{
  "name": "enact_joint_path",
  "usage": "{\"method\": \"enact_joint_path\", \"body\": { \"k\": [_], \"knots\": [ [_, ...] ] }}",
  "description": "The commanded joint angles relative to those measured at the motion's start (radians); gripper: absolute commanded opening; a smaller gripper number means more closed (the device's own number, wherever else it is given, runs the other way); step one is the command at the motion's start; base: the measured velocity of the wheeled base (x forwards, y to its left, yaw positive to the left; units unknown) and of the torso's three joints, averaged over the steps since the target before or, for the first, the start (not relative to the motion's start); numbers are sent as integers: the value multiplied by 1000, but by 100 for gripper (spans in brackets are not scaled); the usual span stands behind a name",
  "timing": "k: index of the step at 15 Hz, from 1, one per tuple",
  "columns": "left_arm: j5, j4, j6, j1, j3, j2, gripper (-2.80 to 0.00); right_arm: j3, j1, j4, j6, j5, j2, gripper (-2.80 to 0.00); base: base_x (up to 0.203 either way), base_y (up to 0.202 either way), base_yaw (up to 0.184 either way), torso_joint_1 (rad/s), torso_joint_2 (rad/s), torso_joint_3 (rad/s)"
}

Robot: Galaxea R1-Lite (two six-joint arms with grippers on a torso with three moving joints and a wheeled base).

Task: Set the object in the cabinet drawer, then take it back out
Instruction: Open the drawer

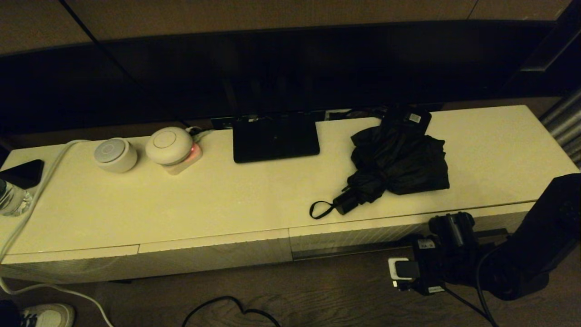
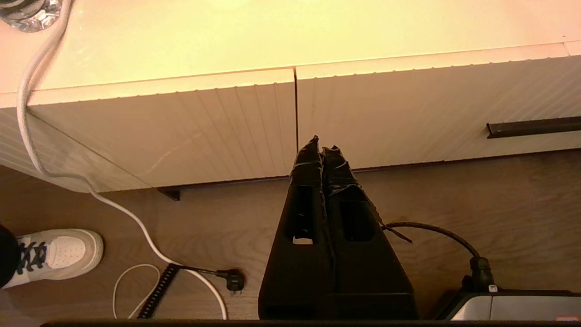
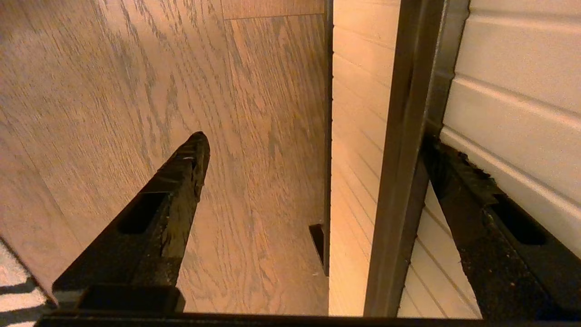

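Black and loosely bunched, the umbrella (image 1: 398,162) lay on the cabinet top (image 1: 136,204) while we held our right gripper (image 3: 313,145) spread wide astride the drawer (image 1: 363,236) handle (image 3: 399,159).

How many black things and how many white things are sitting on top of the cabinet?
Black: 4: umbrella, router, small box, phone.
White: 2: round speaker, domed gadget.
Total: 6.
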Motion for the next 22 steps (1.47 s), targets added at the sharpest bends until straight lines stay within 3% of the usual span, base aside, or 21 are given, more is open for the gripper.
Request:
{"method": "enact_joint_path", "body": {
  "k": [1,17,22],
  "knots": [
    [1,0,0,0,3,0,-280,-14,-10,-11,-8,-1,11,0,0,0,0,0,0,0],
    [1,0,0,0,3,0,-280,149,-19,-14,-8,-2,18,0,0,0,0,0,0,0],
    [1,0,0,0,3,0,-280,250,-19,-90,-6,4,29,0,0,0,0,0,0,0]
  ]
}}
